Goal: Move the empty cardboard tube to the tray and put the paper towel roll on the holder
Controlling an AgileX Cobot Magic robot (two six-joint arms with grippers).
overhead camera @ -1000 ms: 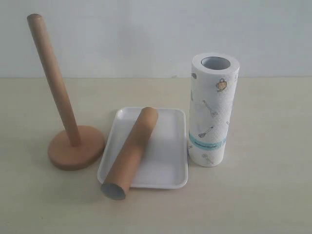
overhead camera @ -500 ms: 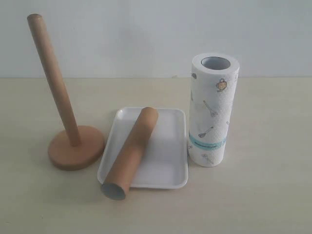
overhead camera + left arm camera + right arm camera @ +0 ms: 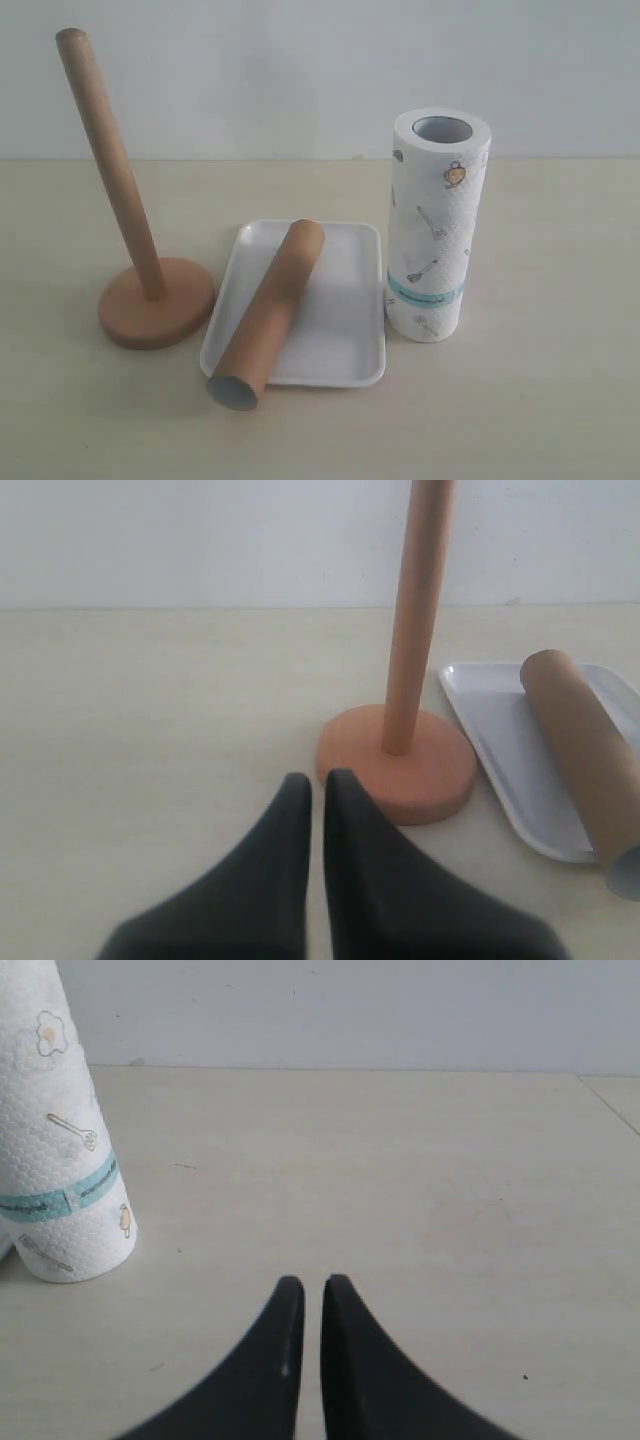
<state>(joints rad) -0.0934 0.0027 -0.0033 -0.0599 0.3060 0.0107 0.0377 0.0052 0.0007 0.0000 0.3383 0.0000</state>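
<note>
The brown cardboard tube (image 3: 268, 311) lies aslant across the white tray (image 3: 345, 300), its near open end jutting past the tray's front rim. To the left stands the wooden holder (image 3: 150, 298), its dowel bare. Right of the tray the paper towel roll (image 3: 432, 225) stands upright on the table. Neither gripper shows in the exterior view. My left gripper (image 3: 318, 782) is shut and empty, just short of the holder's base (image 3: 400, 765), with the tray (image 3: 510, 755) and the tube (image 3: 590, 755) beyond. My right gripper (image 3: 309, 1287) is shut and empty over bare table, with the roll (image 3: 60, 1150) off to one side.
The objects stand on a pale beige table (image 3: 540, 400) that meets a plain white wall (image 3: 300, 70) behind. A seam in the table top (image 3: 608, 1100) shows at the far edge of the right wrist view.
</note>
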